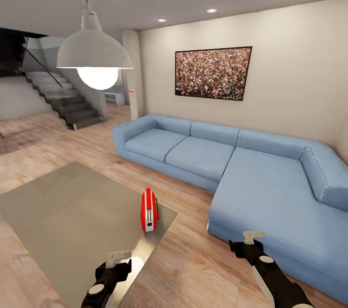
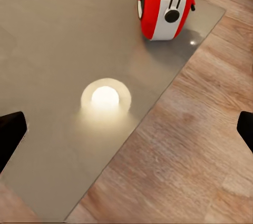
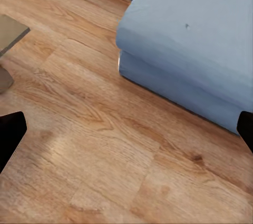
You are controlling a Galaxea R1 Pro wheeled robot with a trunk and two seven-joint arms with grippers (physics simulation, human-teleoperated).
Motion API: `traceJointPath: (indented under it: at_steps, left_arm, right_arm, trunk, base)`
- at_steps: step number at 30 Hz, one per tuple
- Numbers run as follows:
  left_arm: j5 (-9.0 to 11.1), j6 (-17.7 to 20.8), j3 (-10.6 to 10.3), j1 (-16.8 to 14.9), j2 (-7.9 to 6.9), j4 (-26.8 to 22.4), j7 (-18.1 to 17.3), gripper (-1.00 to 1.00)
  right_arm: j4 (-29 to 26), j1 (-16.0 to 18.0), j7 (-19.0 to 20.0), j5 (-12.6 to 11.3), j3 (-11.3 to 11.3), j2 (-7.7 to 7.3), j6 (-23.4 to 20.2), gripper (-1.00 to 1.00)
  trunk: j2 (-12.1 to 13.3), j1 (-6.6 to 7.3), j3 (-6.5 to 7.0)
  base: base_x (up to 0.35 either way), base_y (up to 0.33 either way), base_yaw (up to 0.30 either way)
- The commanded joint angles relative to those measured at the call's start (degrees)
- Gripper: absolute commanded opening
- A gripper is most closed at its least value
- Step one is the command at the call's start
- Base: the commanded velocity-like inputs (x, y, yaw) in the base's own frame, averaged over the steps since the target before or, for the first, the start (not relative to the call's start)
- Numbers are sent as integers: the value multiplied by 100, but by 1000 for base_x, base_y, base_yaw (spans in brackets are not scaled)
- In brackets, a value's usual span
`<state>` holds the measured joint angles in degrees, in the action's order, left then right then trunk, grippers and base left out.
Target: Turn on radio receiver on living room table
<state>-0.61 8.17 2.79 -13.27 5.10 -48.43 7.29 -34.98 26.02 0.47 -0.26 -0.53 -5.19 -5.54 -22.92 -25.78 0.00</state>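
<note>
both jaws spread, left gripper (image 1: 119,260) near radio receiver (image 1: 149,210).

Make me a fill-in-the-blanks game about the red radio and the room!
1. The radio stands on the ___ near its corner.
2. The sofa is colored ___.
3. The bright round spot on the table is the reflection of the ___.
4. The left gripper hangs over the table, and the right gripper hangs over the ___.

Missing words: table; blue; lamp; floor
</note>
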Motion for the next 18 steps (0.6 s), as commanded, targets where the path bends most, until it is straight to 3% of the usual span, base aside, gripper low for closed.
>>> traceJointPath:
  at_steps: [1, 18]
  left_arm:
    - [0, 0, -2, 0, 0, 0, 0, 100]
    - [0, 0, -3, 0, 7, 0, 0, 100]
  right_arm:
    - [0, 0, -1, 0, 0, 0, 0, 100]
    - [7, 0, -1, 0, 0, 0, 0, 100]
  trunk:
    - [0, 0, 0]
    - [0, 0, 0]
  base:
    - [0, 0, 290]
    - [0, 0, 288]
